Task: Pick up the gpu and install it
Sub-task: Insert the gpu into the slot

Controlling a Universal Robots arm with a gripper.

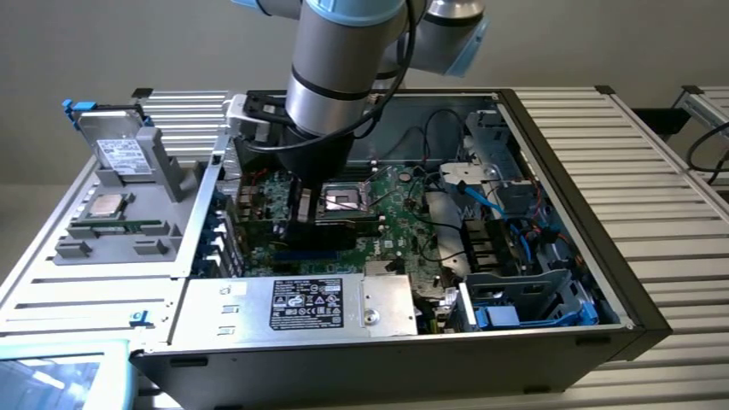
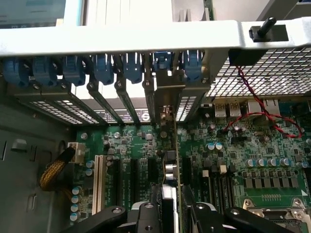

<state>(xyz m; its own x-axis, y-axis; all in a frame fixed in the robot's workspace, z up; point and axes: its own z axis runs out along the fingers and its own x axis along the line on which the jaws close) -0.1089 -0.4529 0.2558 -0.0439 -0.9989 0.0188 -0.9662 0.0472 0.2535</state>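
Your open computer case (image 1: 376, 363) holds the green motherboard (image 1: 393, 218), with the arm (image 1: 336, 60) reaching down from twelve o'clock in the exterior view. The gpu (image 2: 171, 167) stands on edge over the expansion slots (image 2: 132, 179), at seven o'clock of the CPU socket (image 1: 343, 201) in that view. Your gripper (image 2: 172, 216), jaws narrowed, clamps the card's upper edge.

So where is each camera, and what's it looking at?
Exterior view: off the arm, above the open computer case, looking down; the arm and hand show.
Wrist view: on the wrist, facing the motherboard slots; the hand's fingers show, clamping the gpu.
Shared: the motherboard and the hand.
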